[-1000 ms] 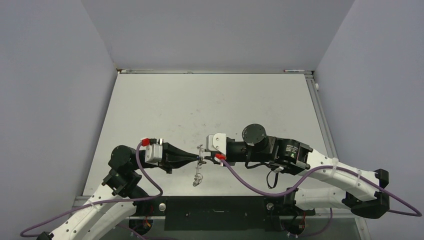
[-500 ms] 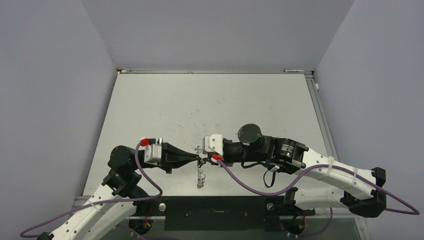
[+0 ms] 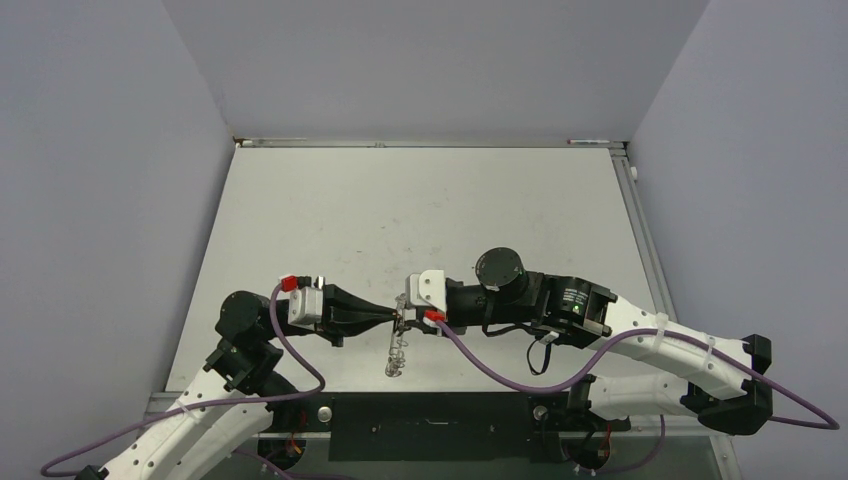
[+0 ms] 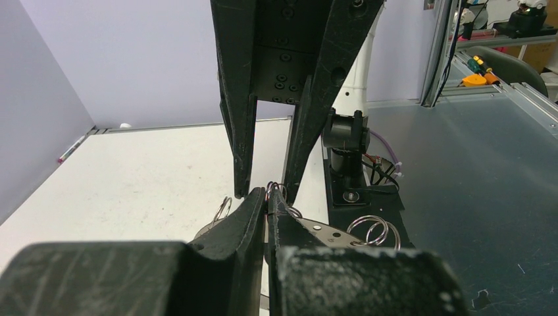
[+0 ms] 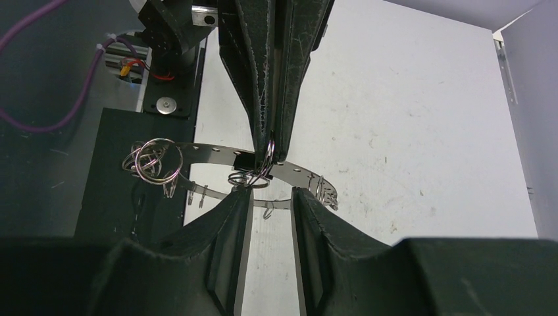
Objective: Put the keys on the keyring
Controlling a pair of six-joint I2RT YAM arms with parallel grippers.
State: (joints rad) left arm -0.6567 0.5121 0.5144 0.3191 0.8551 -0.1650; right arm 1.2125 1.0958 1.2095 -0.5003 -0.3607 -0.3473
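Clamping a wire loop (image 5: 264, 158) on the keyring's (image 5: 210, 152) rim, the left gripper (image 5: 271, 141) has its fingers pressed together, the flat grey band running crosswise either side of the pinch. Right gripper (image 5: 270, 194): fingers apart, tips just short of the keyring, facing that loop head-on. One of the keys (image 5: 243, 160), seemingly the small black-headed piece, lies against the keyring beside the loop, straight ahead of the parted tips.

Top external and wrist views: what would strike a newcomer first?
Two arms meet tip to tip over the near middle of the table, the left hand shut on the keyring. The thin grey ring hangs between them, and the right hand faces it, open.
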